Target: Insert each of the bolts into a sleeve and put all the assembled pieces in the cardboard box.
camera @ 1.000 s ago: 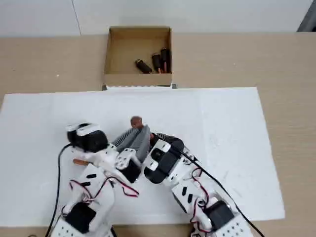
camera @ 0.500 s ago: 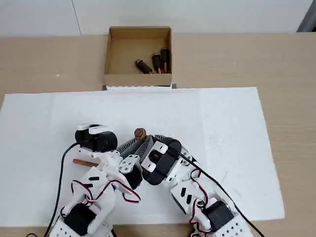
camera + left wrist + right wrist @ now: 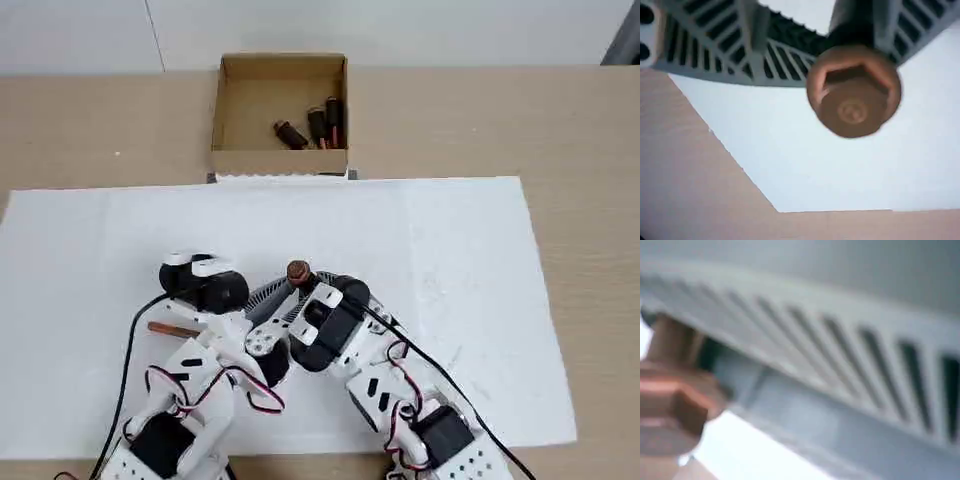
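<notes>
Now | left hand [image 3: 290, 283] low over sheet [image 3: 450, 250] | open around upright bolt [image 3: 298, 271]

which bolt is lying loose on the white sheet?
The bare copper bolt lying flat beside the left arm. The held bolt is raised at the arms' tips; the assembled pieces are inside the cardboard box.

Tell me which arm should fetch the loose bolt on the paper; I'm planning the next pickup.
Left, probably: the loose bolt lies beside the left arm, the right arm farther off. The left gripper and right gripper meet at the copper-headed bolt.
</notes>
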`<state>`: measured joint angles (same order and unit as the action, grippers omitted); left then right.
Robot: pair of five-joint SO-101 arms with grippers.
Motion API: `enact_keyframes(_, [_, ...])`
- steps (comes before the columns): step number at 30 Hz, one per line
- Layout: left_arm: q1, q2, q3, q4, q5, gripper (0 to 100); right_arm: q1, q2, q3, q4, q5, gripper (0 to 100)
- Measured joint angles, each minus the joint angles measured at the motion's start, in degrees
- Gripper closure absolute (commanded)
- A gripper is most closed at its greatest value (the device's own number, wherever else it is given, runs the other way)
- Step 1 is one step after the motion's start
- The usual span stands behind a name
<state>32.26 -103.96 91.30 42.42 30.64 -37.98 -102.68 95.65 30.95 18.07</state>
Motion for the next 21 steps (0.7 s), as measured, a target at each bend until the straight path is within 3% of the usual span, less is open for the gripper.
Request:
enact_keyframes(11, [-6.59,0.53,-0.35,1.23,-9.76,85,-0.26,-0.26,0.00,-0.44,0.00,99.5])
enact_keyframes(21, [-8.44,0.53,-5.63,4.13,-10.29,85,-0.26,-0.26,0.00,-0.53,0.00,99.5])
